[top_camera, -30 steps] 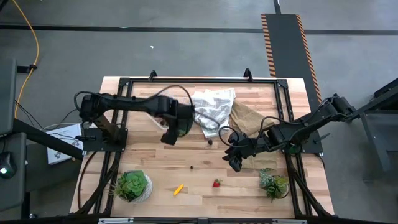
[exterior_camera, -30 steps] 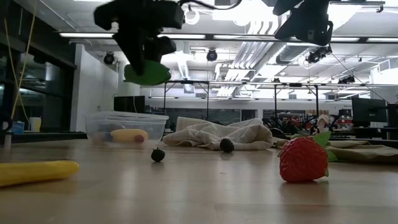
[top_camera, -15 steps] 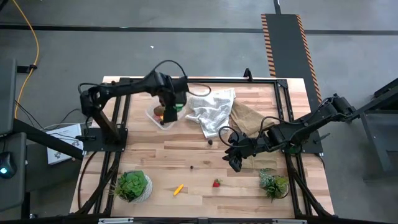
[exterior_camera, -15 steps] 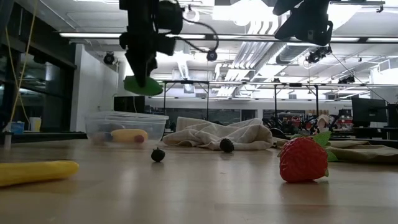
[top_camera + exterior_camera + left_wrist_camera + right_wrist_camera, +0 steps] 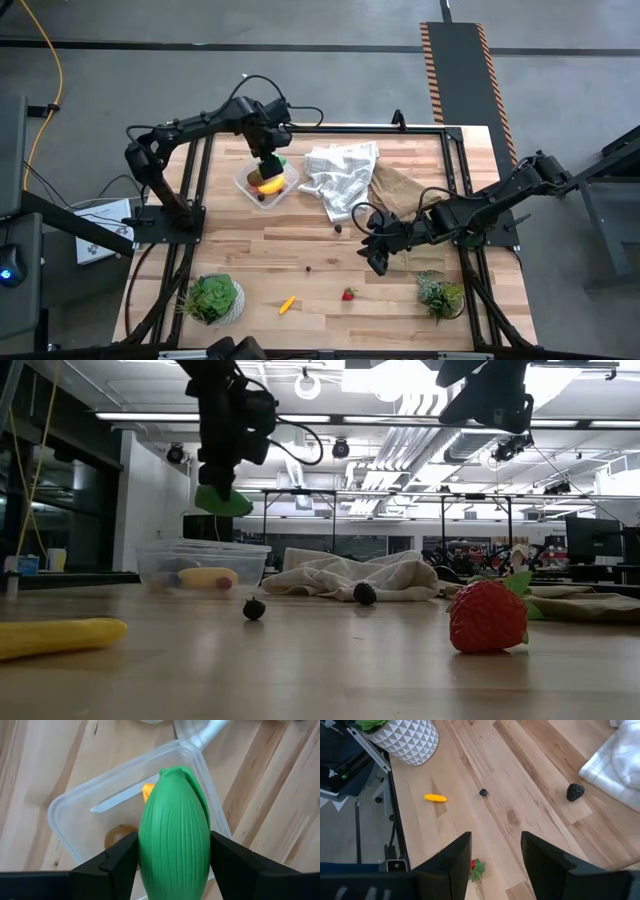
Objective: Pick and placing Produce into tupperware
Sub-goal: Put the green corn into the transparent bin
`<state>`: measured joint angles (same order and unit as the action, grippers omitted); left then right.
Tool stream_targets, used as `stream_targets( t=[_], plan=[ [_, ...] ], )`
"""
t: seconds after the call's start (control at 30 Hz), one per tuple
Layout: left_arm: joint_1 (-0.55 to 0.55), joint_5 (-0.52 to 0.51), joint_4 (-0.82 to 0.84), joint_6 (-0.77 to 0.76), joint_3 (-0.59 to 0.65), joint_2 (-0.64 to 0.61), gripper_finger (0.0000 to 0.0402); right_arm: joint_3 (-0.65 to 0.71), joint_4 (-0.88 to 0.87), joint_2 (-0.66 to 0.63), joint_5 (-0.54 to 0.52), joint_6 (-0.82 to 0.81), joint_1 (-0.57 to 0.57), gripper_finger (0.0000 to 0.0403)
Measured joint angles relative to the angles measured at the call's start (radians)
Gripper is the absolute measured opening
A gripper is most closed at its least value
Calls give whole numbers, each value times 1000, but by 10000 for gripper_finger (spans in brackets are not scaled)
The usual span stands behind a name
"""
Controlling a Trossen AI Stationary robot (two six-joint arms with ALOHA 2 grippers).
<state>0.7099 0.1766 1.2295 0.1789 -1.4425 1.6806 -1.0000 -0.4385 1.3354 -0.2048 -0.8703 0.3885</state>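
The left gripper (image 5: 174, 865) hangs in the air right above the clear, shallow plastic tupperware with rounded corners (image 5: 243, 183), its two dark fingers (image 5: 112, 862) clamped on a ribbed green oval toy vegetable (image 5: 174, 845). Directly below it, inside the container, lie a yellow banana-like piece (image 5: 207, 576) and a brown rounded piece (image 5: 118, 834). The right gripper (image 5: 378, 258) waits well off to the side over bare wood, fingers apart and holding nothing. Beneath and beyond that one sit a red toy strawberry (image 5: 348, 294), a small yellow piece (image 5: 287, 304) and two dark berries (image 5: 575, 792). A crumpled white checked cloth (image 5: 340, 176) lies just beside the tupperware.
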Motion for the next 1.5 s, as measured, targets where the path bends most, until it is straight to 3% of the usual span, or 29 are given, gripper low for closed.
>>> stream_targets(
  t=[0.53,1.5],
  plan=[
    [3,26,-70,-30,206,-1,209,0,0,0,-20,-2,-2,163],
    [3,14,-156,-30,208,-1,209,0,1,0,-27,-20,-2,163]
  ],
)
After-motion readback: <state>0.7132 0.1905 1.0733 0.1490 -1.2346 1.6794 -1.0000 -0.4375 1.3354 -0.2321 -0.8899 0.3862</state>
